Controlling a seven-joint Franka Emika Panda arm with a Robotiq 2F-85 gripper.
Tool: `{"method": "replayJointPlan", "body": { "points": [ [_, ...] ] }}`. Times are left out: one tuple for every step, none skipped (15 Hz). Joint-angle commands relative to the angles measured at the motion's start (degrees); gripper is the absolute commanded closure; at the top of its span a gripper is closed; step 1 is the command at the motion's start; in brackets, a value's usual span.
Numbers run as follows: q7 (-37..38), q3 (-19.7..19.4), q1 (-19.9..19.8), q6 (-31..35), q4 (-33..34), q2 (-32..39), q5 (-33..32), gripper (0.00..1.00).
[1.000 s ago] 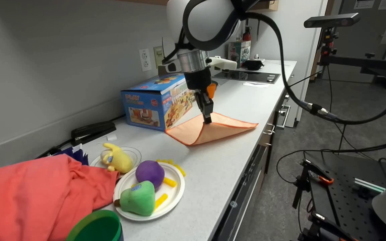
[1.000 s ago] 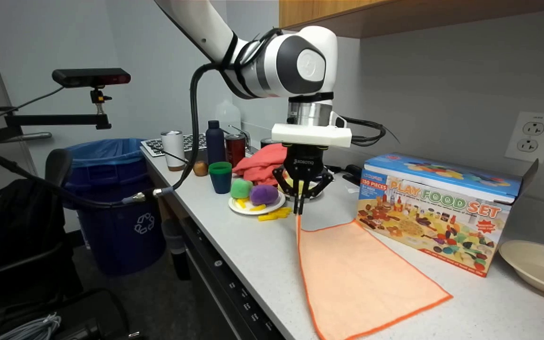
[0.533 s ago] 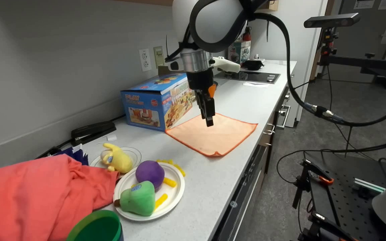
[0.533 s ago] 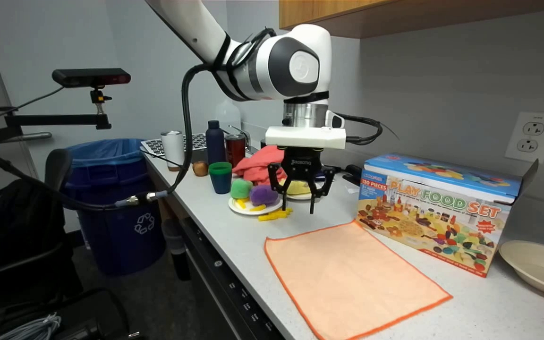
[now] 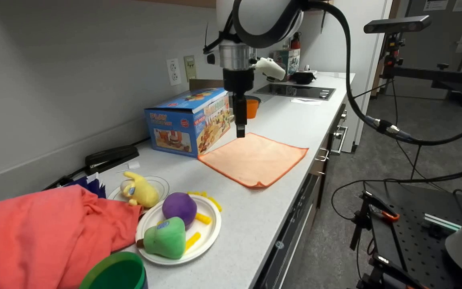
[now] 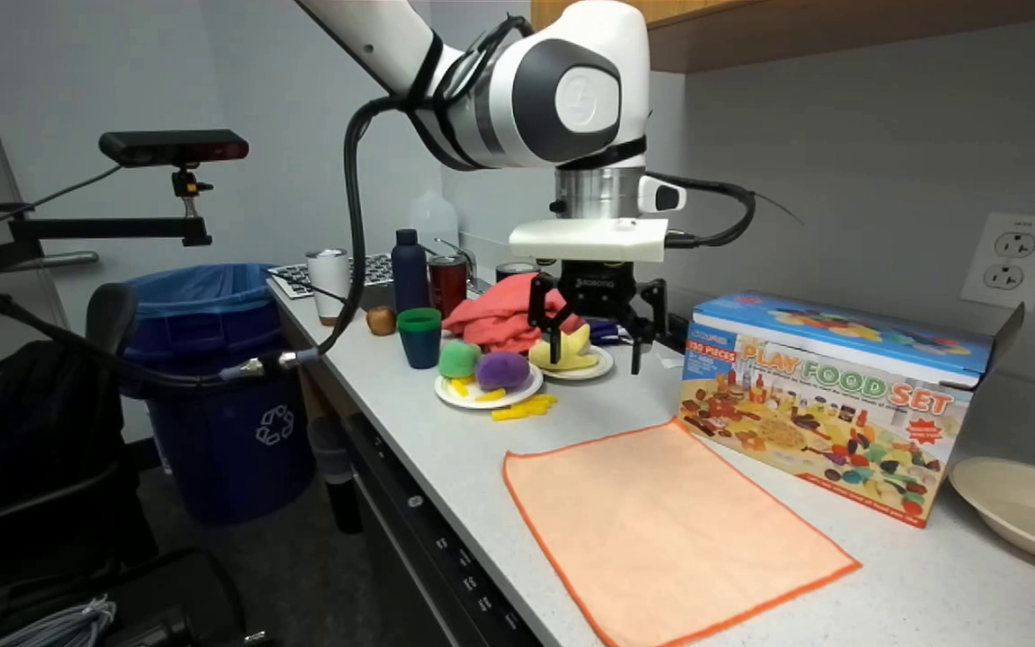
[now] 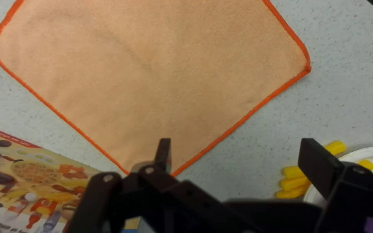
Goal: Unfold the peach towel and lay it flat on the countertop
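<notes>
The peach towel (image 5: 255,160) lies spread as a square on the light grey countertop (image 5: 247,224), and both exterior views show its orange hem all round. A small curl shows at its near corner in that exterior view; otherwise it looks flat, also in an exterior view (image 6: 670,530). My gripper (image 6: 596,366) stands open above the counter, clear of the cloth, nothing between its fingers. In the wrist view the gripper (image 7: 236,140) has one finger over a towel corner and the other over yellow sticks. That corner is partly hidden by the gripper.
The blue play food box (image 6: 823,404) stands against the wall side, close to a towel corner. A white plate (image 5: 211,241) with plush toys and yellow sticks, a coral-red cloth heap (image 5: 46,237) and a green cup (image 5: 114,273) are nearby. A beige bowl (image 6: 1030,503) sits beyond the box.
My gripper has opened and let go of the towel's raised edge, which has dropped flat onto the counter. Then the gripper has risen and shifted toward the wall side.
</notes>
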Motion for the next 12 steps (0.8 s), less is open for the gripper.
{"method": "replayJointPlan", "body": {
  "points": [
    [1.83,-1.69,-0.74,3.08,-2.98,-3.42,2.31,0.0],
    [2.12,-2.25,-1.02,3.41,-3.32,-3.82,2.35,0.0],
    [1.53,-1.87,-0.15,1.6,-0.65,-1.12,0.81,0.0],
    [1.71,-2.32,-0.36,1.93,-1.0,-1.51,0.82,0.0],
    [1.72,-2.58,-0.54,2.06,-1.29,-1.81,0.83,0.0],
    [1.73,-2.7,-0.63,2.07,-1.38,-1.96,0.84,0.0],
    [1.79,-2.69,-0.62,2.08,-1.39,-1.98,0.85,0.0],
    [1.86,-2.67,-0.61,2.08,-1.4,-1.98,0.85,0.0],
    [1.9,-2.67,-0.61,2.09,-1.41,-1.98,0.85,0.0],
    [1.92,-2.67,-0.61,2.09,-1.42,-1.98,0.85,0.0],
    [1.93,-2.67,-0.61,2.09,-1.42,-1.98,0.85,0.0],
    [1.95,-2.67,-0.61,2.09,-1.42,-1.98,0.85,0.0]
  ]
}}
